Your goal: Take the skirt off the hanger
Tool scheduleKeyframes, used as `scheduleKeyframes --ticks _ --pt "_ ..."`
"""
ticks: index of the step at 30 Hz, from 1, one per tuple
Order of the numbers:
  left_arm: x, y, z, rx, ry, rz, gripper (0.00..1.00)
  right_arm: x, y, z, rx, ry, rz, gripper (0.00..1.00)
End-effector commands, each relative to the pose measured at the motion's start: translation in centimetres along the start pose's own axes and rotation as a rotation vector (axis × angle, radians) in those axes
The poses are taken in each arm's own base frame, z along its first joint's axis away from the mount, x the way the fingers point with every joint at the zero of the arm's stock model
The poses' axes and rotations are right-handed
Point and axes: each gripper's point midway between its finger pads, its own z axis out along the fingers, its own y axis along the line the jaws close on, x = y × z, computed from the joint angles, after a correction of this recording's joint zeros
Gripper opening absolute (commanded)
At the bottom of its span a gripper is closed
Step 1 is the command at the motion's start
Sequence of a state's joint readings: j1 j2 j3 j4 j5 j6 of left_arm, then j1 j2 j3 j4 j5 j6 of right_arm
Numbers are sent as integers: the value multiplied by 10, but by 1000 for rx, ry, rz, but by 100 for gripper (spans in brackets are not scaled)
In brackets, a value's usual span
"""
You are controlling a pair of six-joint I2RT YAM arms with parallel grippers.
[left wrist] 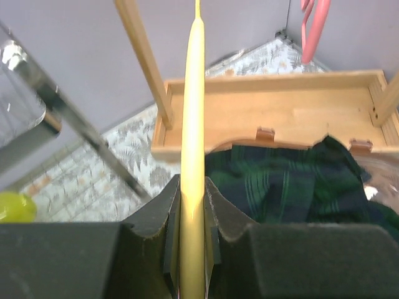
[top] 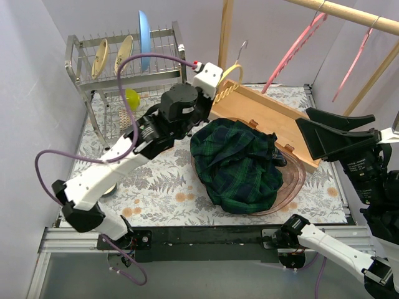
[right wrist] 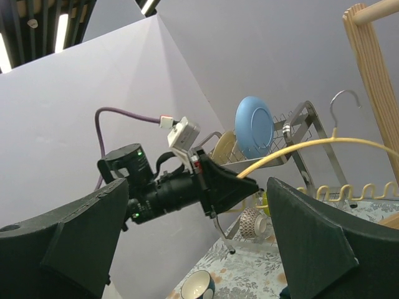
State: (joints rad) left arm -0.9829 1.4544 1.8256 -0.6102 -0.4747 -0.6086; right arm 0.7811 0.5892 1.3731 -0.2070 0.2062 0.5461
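A dark green and navy plaid skirt [top: 240,163] lies crumpled in a heap over a clear pinkish dish [top: 295,183] in the middle of the table. It also shows in the left wrist view [left wrist: 293,187]. My left gripper [top: 212,94] is shut on a yellow hanger [top: 232,78] and holds it up clear of the skirt, above the left end of the wooden tray. The hanger runs between the pads in the left wrist view [left wrist: 193,156] and arcs across the right wrist view [right wrist: 312,151]. My right gripper [top: 324,134] is open and empty, raised at the right of the skirt.
A wooden tray [top: 274,115] lies behind the skirt. A wire dish rack [top: 124,62] with plates stands at the back left. A wooden rail [top: 349,15] carries pink hangers [top: 293,50] at the back right. A patterned bowl [right wrist: 198,286] sits on the table.
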Motion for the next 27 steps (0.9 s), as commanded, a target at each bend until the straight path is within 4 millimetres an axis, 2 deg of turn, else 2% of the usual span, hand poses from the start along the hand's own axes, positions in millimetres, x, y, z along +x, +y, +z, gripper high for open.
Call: scheduleKeyframes --ticks 1,2,6,10,11,12,13,15,16,17,18,19,25,27 --pt "-81 6 16 -17 -293 -4 0 -8 12 7 -48 -27 -1 98" --pt "-90 3 26 -6 -336 -1 0 -6 10 9 -44 -21 -6 98" --pt "-124 1 41 -1 -425 -29 0 -4 6 9 -34 -27 -23 98" --pt "-136 0 64 2 -490 -26 0 -6 3 1 -30 -49 -26 98" --pt "-145 2 65 -1 -532 -38 0 -7 2 -3 -32 -56 -24 98" --pt "-139 -4 78 14 -524 -30 0 -9 1 -6 -28 -66 -18 98" --pt "-153 2 75 4 -557 -43 0 -10 1 -9 -27 -68 -16 98" --pt "-158 4 84 -6 -567 -43 0 -16 2 -16 -31 -87 -11 98" --pt "-149 4 100 -16 -545 -32 0 -16 2 -18 -33 -89 -3 98" --pt "-157 8 100 -25 -564 -38 0 -20 4 -22 -39 -101 -1 98" --pt "-157 10 105 -26 -563 -37 0 -20 3 -23 -40 -103 2 98" --pt "-150 12 117 -31 -552 -37 0 -20 4 -24 -42 -103 5 98" --pt "-142 37 148 -14 -590 -85 0 -14 5 -20 -52 -82 3 98" --pt "-132 39 162 -8 -579 -89 0 -8 4 -16 -53 -65 1 98"
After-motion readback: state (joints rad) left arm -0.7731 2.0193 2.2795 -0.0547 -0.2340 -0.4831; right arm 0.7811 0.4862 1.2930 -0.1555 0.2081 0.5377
